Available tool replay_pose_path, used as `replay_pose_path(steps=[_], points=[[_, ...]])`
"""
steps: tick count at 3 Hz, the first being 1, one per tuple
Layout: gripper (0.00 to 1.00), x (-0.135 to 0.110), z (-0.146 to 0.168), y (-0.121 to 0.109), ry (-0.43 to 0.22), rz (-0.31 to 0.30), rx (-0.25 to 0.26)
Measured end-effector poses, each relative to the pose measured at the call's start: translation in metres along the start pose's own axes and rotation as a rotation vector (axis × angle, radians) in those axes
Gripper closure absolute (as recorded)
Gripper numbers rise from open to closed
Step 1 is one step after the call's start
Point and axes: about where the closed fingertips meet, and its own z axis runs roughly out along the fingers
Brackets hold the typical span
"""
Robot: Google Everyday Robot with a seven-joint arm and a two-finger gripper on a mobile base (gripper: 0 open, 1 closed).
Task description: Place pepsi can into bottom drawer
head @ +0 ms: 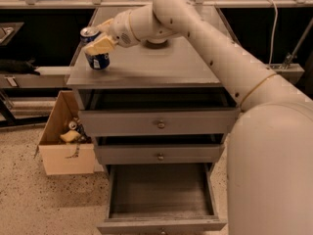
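Note:
The blue pepsi can (96, 58) with a silver top is at the left end of the grey cabinet top (156, 72), tilted a little. My gripper (100, 44) reaches from the right and is closing on the can's upper part, with one pale finger (101, 45) across its front. The bottom drawer (161, 192) is pulled wide open below, its wood-grain floor bare. It lies well below and to the right of the can.
The two upper drawers (159, 124) are slightly ajar. A white rounded object (157, 42) shows under my arm on the cabinet top. An open cardboard box (66, 153) with small items stands on the floor left of the cabinet. Dark shelving runs behind.

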Motion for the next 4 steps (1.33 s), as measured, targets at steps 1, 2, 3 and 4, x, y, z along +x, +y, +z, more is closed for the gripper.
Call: replay_pose_path(steps=[1, 2, 3, 4], points=[[0.92, -0.013, -0.023, 0.008, -0.031, -0.031, 0.006], [1.0, -0.011, -0.085, 0.039, 0.025, -0.037, 0.018], [1.0, 0.011, -0.114, 0.07, 0.073, -0.03, -0.05], [1.0, 0.014, -0.116, 0.074, 0.079, -0.027, -0.061]])
